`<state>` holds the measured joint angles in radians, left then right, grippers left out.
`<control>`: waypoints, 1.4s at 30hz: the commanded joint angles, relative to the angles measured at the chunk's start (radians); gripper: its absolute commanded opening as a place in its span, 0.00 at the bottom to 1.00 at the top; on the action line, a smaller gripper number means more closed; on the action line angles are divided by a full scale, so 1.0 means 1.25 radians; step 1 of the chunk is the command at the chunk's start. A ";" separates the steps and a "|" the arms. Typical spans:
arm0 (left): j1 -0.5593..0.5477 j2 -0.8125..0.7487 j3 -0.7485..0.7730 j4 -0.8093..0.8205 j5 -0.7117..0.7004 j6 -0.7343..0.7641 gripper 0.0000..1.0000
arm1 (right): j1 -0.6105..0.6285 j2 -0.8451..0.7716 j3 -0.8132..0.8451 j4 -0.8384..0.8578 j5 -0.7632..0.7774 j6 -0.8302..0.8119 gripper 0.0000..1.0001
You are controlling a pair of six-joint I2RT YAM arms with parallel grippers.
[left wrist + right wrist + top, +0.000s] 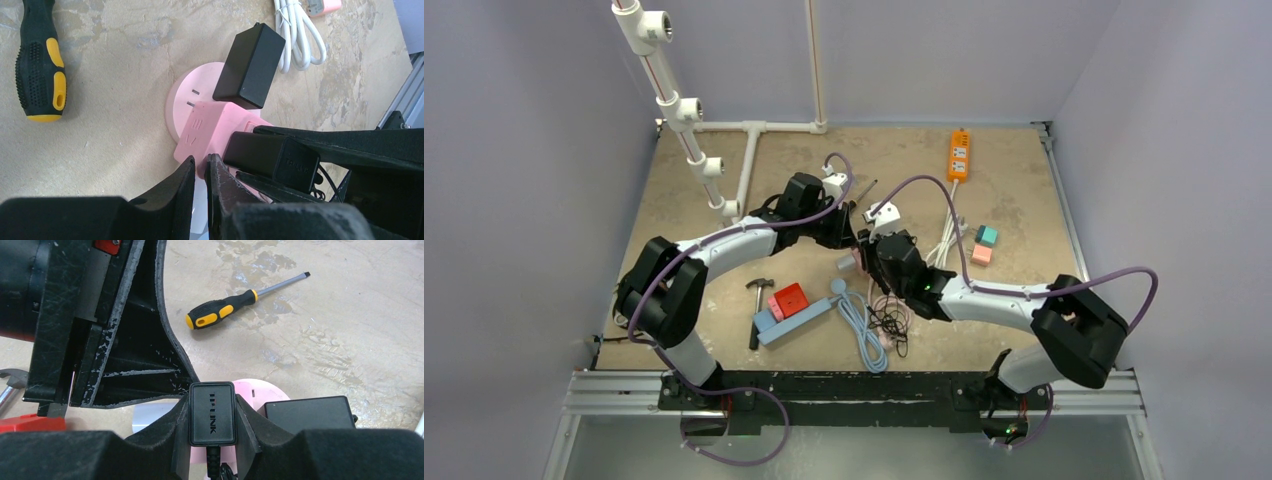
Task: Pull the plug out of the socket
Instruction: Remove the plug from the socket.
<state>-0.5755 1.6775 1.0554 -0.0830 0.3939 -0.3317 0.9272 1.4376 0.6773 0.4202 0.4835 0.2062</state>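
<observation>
Pale lavender walls, mottled tan tabletop

Pink socket; black plug; black-yellow screwdriver; white cable.

Matt plastics on a mottled, stone-look table
The socket was smooth pink plastic with a faint sheen; the plug was matt black plastic with raised lettering. The screwdriver had a stippled black-and-yellow grip and a bare metal shaft. The left gripper had rough black fingers, scuffed whitish.
</observation>
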 commanded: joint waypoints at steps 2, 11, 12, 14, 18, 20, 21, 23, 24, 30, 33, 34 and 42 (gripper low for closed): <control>0.002 0.011 -0.028 -0.074 -0.025 0.018 0.13 | -0.061 -0.043 -0.011 0.027 -0.121 0.051 0.00; 0.002 0.009 -0.029 -0.073 -0.024 0.022 0.13 | -0.158 -0.050 -0.032 0.049 -0.276 0.083 0.00; 0.002 0.009 -0.030 -0.073 -0.024 0.022 0.13 | -0.158 -0.049 -0.032 0.043 -0.274 0.079 0.00; 0.001 0.008 -0.030 -0.073 -0.024 0.022 0.13 | -0.155 -0.051 -0.027 0.040 -0.220 0.053 0.00; 0.001 0.003 -0.025 -0.073 -0.020 0.022 0.18 | -0.140 -0.064 -0.031 0.040 -0.185 0.044 0.00; 0.002 -0.009 -0.022 -0.077 -0.017 0.027 0.28 | -0.137 -0.065 -0.031 0.037 -0.173 0.042 0.00; 0.003 -0.017 -0.022 -0.074 -0.016 0.030 0.34 | -0.137 -0.064 -0.030 0.036 -0.171 0.042 0.00; 0.003 -0.037 -0.027 -0.067 -0.009 0.035 0.43 | -0.136 -0.062 -0.029 0.035 -0.166 0.044 0.00; 0.003 -0.046 -0.029 -0.063 -0.006 0.037 0.48 | -0.136 -0.061 -0.028 0.033 -0.164 0.045 0.00; 0.004 -0.075 -0.044 -0.040 0.010 0.041 0.61 | -0.136 -0.061 -0.029 0.034 -0.169 0.046 0.00; 0.006 -0.057 -0.045 -0.019 0.038 0.031 0.63 | -0.134 -0.062 -0.028 0.037 -0.179 0.044 0.00; 0.008 -0.049 -0.043 -0.009 0.049 0.026 0.64 | -0.133 -0.062 -0.029 0.039 -0.181 0.043 0.00; 0.041 -0.048 -0.072 0.108 0.112 -0.024 0.67 | -0.118 -0.046 -0.020 0.042 -0.189 0.037 0.00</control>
<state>-0.5484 1.6245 0.9813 -0.0498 0.4896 -0.3317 0.7670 1.3869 0.6338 0.4343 0.2329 0.2630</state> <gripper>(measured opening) 0.665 0.339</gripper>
